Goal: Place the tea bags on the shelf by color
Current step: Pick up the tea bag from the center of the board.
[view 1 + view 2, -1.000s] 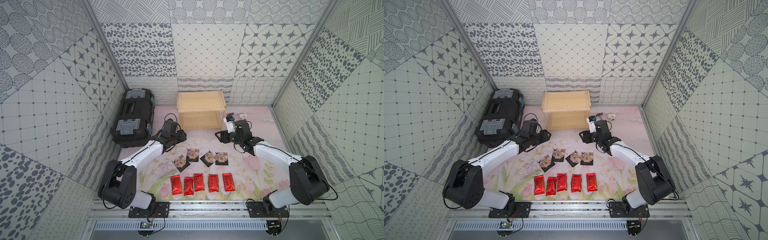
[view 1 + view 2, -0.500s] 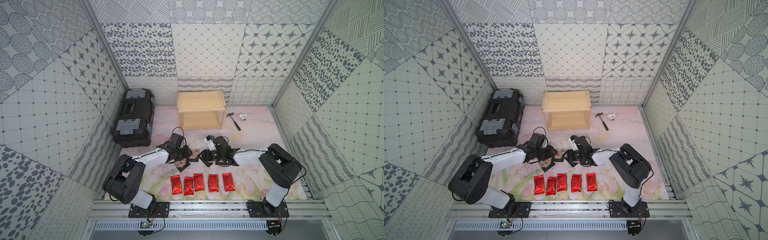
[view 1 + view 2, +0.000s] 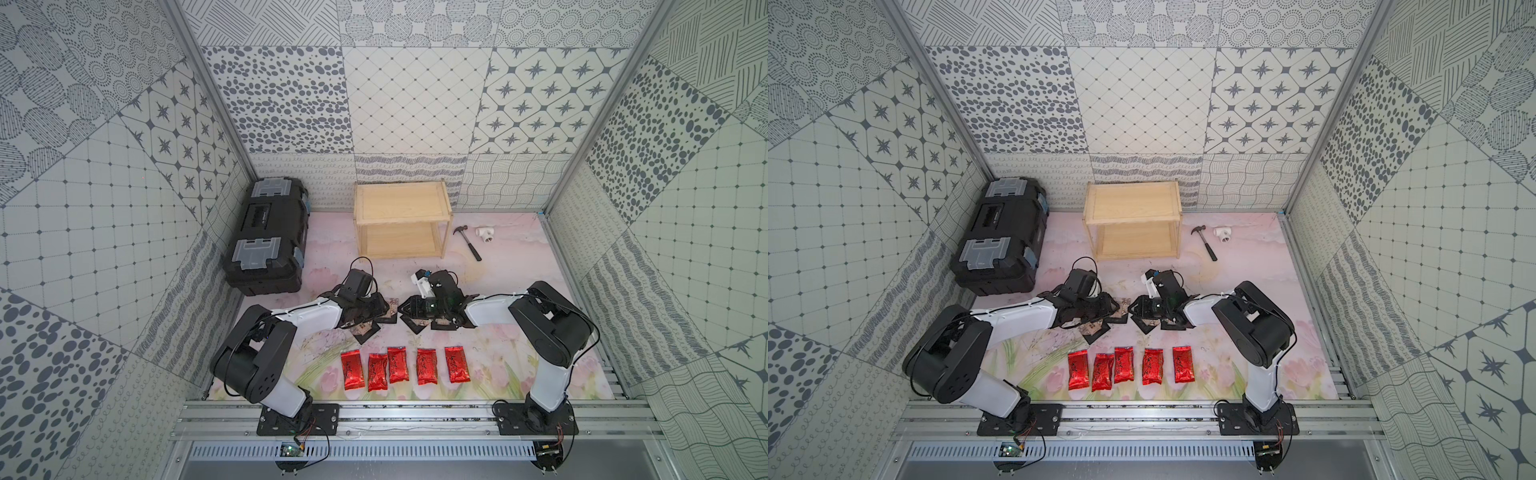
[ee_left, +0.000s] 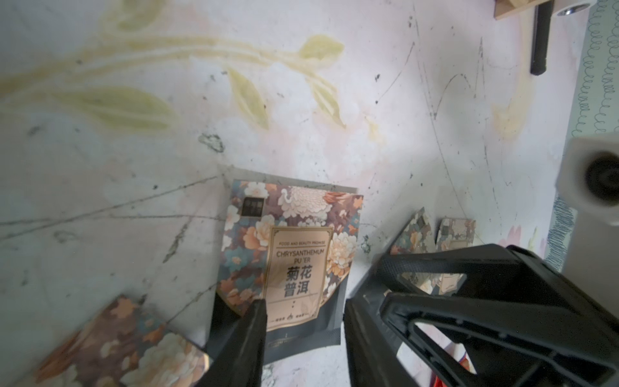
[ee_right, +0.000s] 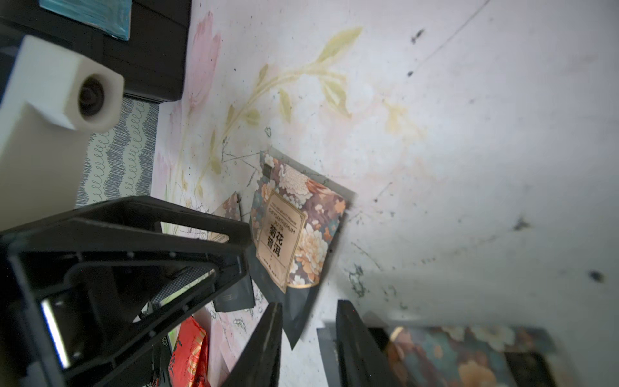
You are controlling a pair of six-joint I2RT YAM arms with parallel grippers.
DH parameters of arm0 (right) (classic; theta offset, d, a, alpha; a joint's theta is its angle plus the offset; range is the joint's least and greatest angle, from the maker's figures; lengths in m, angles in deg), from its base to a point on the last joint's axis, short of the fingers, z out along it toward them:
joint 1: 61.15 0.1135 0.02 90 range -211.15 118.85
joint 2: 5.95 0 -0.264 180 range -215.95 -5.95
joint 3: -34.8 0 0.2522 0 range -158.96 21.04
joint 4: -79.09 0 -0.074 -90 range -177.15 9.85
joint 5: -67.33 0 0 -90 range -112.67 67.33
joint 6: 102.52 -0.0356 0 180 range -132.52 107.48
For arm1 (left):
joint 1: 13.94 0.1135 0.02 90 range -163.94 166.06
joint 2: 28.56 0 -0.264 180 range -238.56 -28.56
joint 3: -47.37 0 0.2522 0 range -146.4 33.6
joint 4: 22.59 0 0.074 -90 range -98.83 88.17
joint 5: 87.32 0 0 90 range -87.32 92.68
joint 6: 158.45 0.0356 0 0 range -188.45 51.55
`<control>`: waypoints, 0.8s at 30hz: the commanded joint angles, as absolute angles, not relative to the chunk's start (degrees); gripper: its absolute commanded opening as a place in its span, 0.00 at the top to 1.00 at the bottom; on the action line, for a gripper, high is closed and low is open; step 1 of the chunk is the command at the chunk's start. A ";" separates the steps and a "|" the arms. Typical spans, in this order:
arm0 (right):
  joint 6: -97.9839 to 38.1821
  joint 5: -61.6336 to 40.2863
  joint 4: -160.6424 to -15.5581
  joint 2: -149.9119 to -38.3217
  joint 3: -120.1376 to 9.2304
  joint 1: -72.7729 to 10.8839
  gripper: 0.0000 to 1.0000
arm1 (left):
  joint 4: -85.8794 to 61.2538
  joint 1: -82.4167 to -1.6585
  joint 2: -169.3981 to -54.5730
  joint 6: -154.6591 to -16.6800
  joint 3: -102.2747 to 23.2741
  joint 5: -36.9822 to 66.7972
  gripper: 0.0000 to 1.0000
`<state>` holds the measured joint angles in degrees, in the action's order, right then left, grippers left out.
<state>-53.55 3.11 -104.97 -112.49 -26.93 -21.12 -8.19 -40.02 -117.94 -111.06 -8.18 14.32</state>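
Note:
Several red tea bags (image 3: 398,365) (image 3: 1124,365) lie in a row near the table's front. Behind them lie the black tea bags, one in clear sight (image 3: 365,330) (image 3: 1094,330), the others partly under the grippers. My left gripper (image 4: 304,303) (image 3: 382,311) is low and open, and a floral-label black tea bag (image 4: 288,261) lies flat with its lower edge between the fingers. My right gripper (image 5: 310,305) (image 3: 406,309) faces it, also open, astride the corner of another black tea bag (image 5: 298,231). The light-wood shelf (image 3: 401,203) (image 3: 1131,203) stands bare at the back.
A large black toolbox (image 3: 266,237) stands at the back left against the wall. A hammer (image 3: 469,245) and a white pipe fitting (image 3: 485,235) lie right of the shelf. The two grippers' fingertips are close together over the black packets.
Both arms swung down from near the shelf to the row of black packets, and both grippers' jaws narrowed. Over the last half second they have hardly moved.

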 commanded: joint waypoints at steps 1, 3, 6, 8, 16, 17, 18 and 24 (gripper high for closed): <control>-54.37 3.99 -106.27 -114.11 -28.58 -21.30 0.68 | -9.55 -40.04 -117.02 -110.00 -7.79 11.23 0.56; -54.59 4.05 -106.09 -114.39 -29.00 -21.41 0.68 | -9.54 -40.04 -116.71 -109.76 -7.58 10.27 0.56; -54.71 4.03 -105.38 -114.66 -29.67 -21.39 0.68 | -9.74 -40.04 -116.77 -109.11 -7.15 8.83 0.55; -54.80 4.18 -105.05 -114.96 -29.97 -21.39 0.68 | -10.08 -40.05 -117.10 -109.14 -6.74 8.24 0.55; -56.78 4.87 -104.39 -115.95 -30.69 -21.34 0.68 | -11.64 -40.09 -117.75 -109.47 -4.23 7.53 0.55; -57.23 4.92 -104.38 -116.16 -30.68 -21.33 0.68 | -11.74 -40.05 -117.83 -109.46 -4.01 7.58 0.55; -57.64 4.97 -104.45 -116.29 -30.72 -21.35 0.68 | -11.81 -40.09 -117.85 -109.57 -3.83 7.59 0.56; -60.87 6.27 -105.89 -117.73 -31.21 -21.37 0.68 | -12.82 -40.10 -117.62 -110.19 -2.42 8.24 0.56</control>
<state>-58.45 5.25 -104.03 -115.84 -30.08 -21.12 -14.00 -40.05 -117.35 -110.25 -3.69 9.55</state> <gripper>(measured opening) 0.318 0.445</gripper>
